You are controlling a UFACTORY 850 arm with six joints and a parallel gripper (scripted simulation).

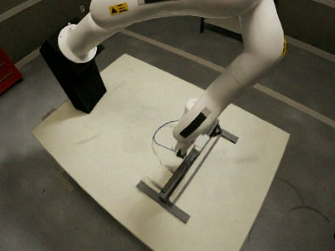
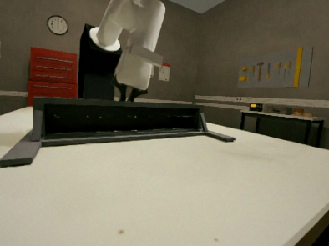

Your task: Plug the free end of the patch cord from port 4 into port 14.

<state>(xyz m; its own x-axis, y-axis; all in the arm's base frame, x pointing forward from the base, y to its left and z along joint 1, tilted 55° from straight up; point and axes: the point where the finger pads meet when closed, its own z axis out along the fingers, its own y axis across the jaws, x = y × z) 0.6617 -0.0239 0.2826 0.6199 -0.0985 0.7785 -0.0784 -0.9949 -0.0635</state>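
The dark free-standing rack (image 1: 187, 169) stands upright on the cream mat; the exterior view shows it from behind (image 2: 118, 120). A thin blue patch cord (image 1: 161, 134) loops over the mat on the port side of the rack. My gripper (image 1: 181, 153) is down against the rack's port face near its middle, shut on the cord's free plug. The plug itself is too small to make out. In the exterior view the gripper fingers (image 2: 130, 94) dip behind the rack's top edge, so the ports and the plug are hidden there.
The black robot pedestal (image 1: 74, 73) stands midway along the mat's far left edge. A red tool cabinet (image 2: 52, 76) and a workbench (image 2: 280, 124) stand off the mat. The rack's flat feet (image 1: 163, 201) stick out on both sides.
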